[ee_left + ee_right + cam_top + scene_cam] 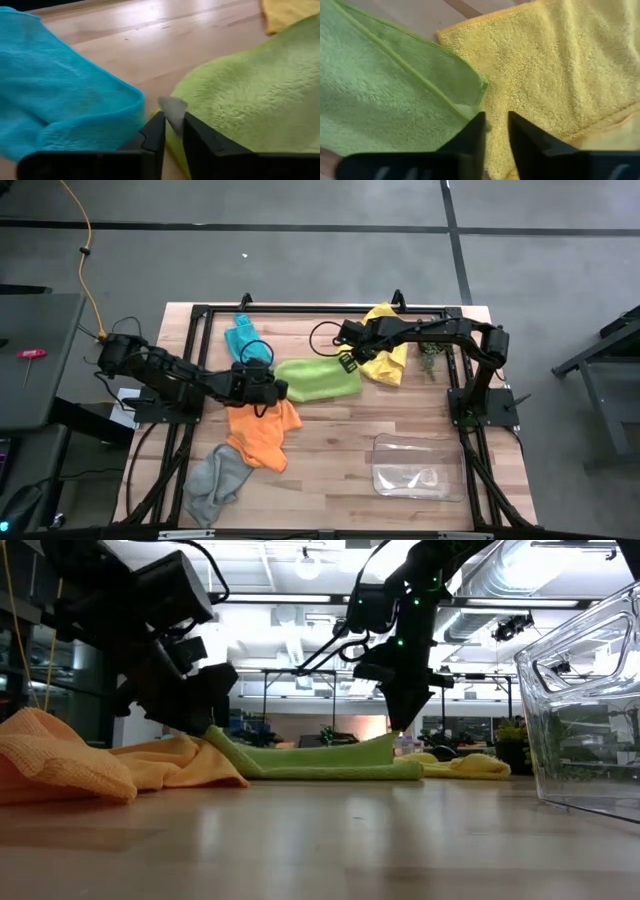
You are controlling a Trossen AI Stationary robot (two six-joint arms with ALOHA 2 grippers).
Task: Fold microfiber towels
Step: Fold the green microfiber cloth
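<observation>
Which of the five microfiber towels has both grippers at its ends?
The lime green microfiber towel, at the table's middle: left gripper at one end, right gripper at the other.

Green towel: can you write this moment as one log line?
green towel sagging mid-table | left tool at its corner | right tool at opposite corner

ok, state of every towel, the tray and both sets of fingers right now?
lime green towel: folded, ends lifted off the table, an end at each gripper
yellow towel: rumpled, unfolded
teal towel: bunched
orange towel: crumpled
grey towel: crumpled at the table edge
clear tray: upright, empty
left gripper: fingers slightly apart, grip unclear
right gripper: fingers slightly apart, grip unclear
</observation>
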